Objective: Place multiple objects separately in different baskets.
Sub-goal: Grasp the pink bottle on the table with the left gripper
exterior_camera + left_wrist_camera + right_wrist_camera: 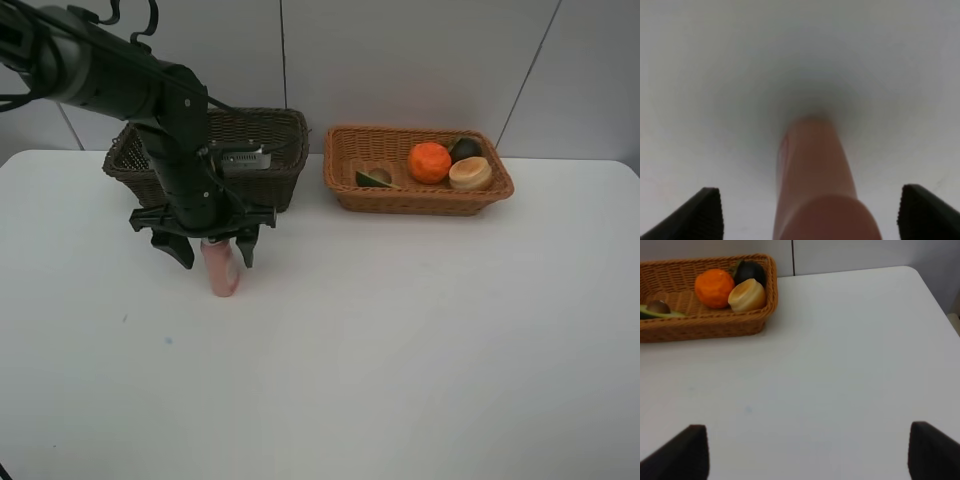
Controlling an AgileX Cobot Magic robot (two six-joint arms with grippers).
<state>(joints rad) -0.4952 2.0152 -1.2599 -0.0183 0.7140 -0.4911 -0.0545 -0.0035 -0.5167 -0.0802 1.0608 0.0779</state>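
Left tool [210,252] stands over the pink plastic bottle [219,268], its jaws apart on both sides and not yet touching it, as the left wrist view shows. The bottle stands upright on the white desk [400,340], just in front of the dark brown woven basket [285,150]. Right tool [800,452] is wide open and holds nothing. In the light tan wicker basket [420,200] are already the orange [430,162], peach [470,173], dark mangosteen [465,148] and avocado half [374,177]. I judge the task nearly finished; the bottle is left.
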